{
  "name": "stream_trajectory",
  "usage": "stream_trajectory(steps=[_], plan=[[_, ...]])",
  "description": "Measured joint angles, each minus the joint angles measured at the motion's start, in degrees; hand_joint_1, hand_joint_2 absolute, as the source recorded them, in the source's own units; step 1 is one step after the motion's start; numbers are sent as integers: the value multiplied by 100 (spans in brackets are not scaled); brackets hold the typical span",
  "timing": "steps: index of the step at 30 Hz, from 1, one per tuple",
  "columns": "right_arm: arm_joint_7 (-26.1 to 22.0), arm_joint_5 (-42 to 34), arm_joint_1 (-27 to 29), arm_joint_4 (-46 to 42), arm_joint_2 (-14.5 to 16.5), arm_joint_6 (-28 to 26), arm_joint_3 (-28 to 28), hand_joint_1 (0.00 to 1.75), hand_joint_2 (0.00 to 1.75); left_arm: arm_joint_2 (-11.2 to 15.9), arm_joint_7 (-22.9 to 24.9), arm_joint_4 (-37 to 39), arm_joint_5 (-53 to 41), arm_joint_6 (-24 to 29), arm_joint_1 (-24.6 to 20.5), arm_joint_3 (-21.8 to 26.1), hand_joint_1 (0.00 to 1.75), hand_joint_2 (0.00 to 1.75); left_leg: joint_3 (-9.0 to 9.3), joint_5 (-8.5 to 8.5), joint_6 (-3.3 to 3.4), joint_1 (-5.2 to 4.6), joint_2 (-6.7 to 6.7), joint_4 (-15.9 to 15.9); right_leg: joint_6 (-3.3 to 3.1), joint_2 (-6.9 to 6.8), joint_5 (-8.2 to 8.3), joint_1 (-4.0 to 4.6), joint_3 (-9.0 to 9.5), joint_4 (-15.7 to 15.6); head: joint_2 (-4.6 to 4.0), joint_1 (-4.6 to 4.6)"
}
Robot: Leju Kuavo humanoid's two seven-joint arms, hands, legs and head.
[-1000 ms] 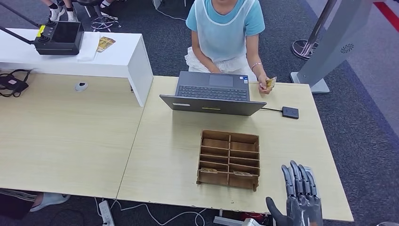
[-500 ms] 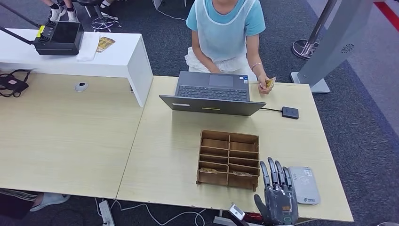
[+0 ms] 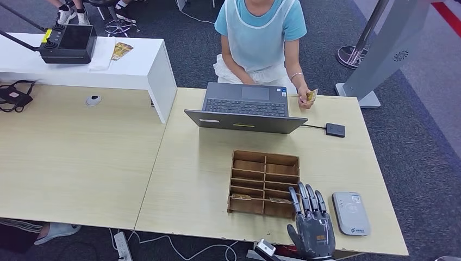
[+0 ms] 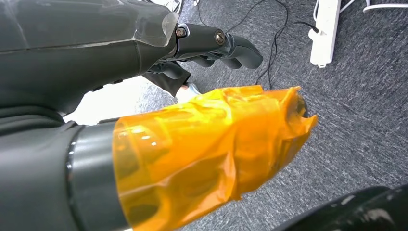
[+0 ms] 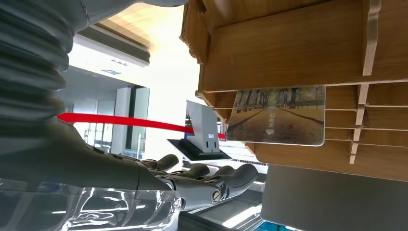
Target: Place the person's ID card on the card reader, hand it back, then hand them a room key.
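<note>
Evidently you are on the last step: person [image 3: 260, 38] holds the card [image 3: 311, 95], reader [image 3: 350, 213] bare, right hand [image 3: 311, 228] empty, fingers extended, nearing the key [image 5: 276, 116] in the rack [image 3: 265, 183].

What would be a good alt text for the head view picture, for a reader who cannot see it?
An open grey right robot hand hovers at the near edge of a light wooden table, between a brown wooden compartment box and a flat grey card reader. Across the table, a seated person behind an open grey laptop holds a small yellowish card.
</note>
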Motion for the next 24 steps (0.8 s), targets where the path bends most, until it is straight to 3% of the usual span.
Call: stream_trajectory(steps=[16, 19, 24], plan=[[-4, -1, -163, 67, 0, -31, 14, 0, 175, 0, -3, 2, 0, 2, 1, 36, 0, 0, 0, 0, 0, 1, 0, 0, 0, 0, 0, 0, 0, 0, 0, 0], [-5, -1, -221, 66, 0, -16, 14, 13, 175, 0, -13, 1, 0, 2, 1, 37, 0, 0, 1, 0, 0, 0, 0, 0, 0, 0, 0, 0, 0, 0, 0, 0], [-5, -1, -267, 65, 0, 12, 14, 63, 175, 0, -24, 2, 0, 2, 2, 42, 0, 0, 1, 0, 0, 0, 0, 0, 0, 0, 0, 0, 0, 0, 0, 0]])
